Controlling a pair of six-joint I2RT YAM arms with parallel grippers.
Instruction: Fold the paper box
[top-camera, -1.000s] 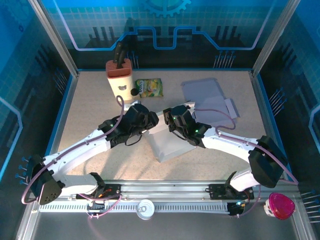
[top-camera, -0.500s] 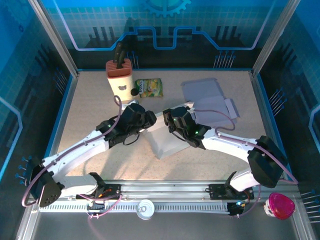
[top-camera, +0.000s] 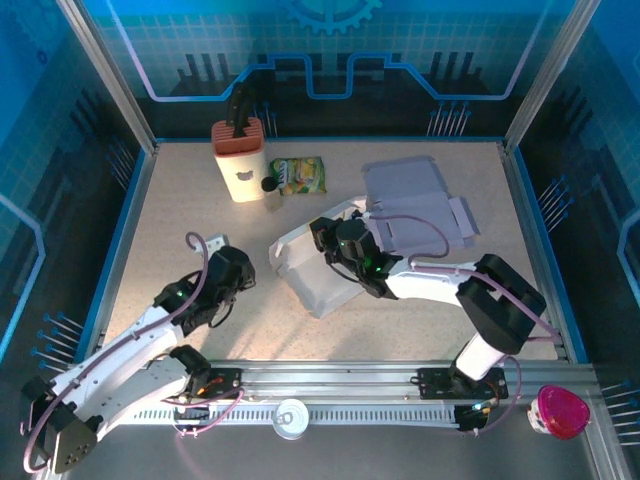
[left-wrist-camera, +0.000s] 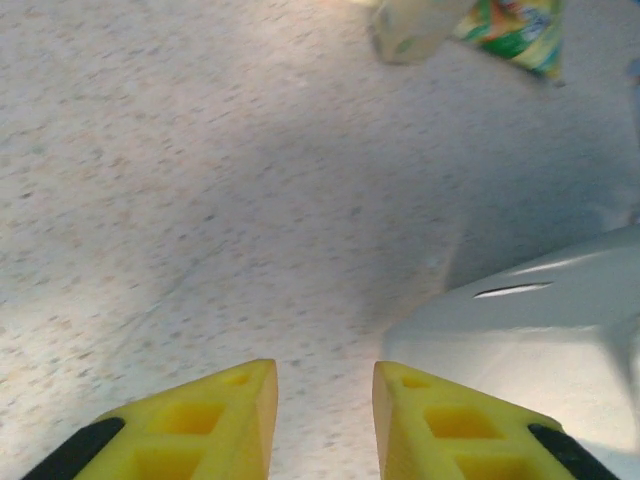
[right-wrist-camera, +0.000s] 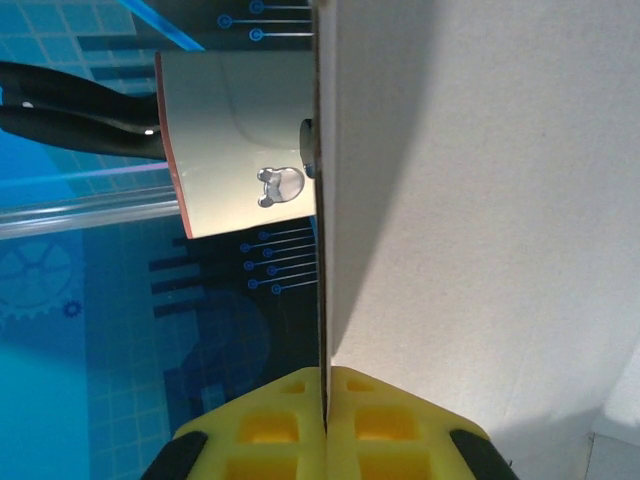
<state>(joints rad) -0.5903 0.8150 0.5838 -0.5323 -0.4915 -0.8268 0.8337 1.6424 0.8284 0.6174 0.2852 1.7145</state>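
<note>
Since the earlier frames the left arm has pulled back to the near-left and its left gripper (left-wrist-camera: 322, 378) is off the box, while the right arm has swung in and the box sits shifted left with one panel lifted. Largest first: table (top-camera: 170, 220), speckled and bare around the work. Paper box (top-camera: 315, 285) is mid-table, white and half formed, its raised flap toward the far-left. A grey flat sheet (top-camera: 410, 195) lies far-right, partly under the right arm. A cream utensil holder (top-camera: 240, 165) and a snack bag (top-camera: 298, 175) sit at the far edge, well apart from the box. Right gripper (right-wrist-camera: 325, 385) is pinched tight on the thin edge of a box panel, pads flat on either face. The left gripper's jaws stand a little apart with nothing between them, just beside the box's near-left corner, over the table. Handling guess: the box is light, thin card, stiff only along its creases, so it slides easily and dents if squeezed. Grip flap edges, press near the fold lines, and brace it with the other arm.
</note>
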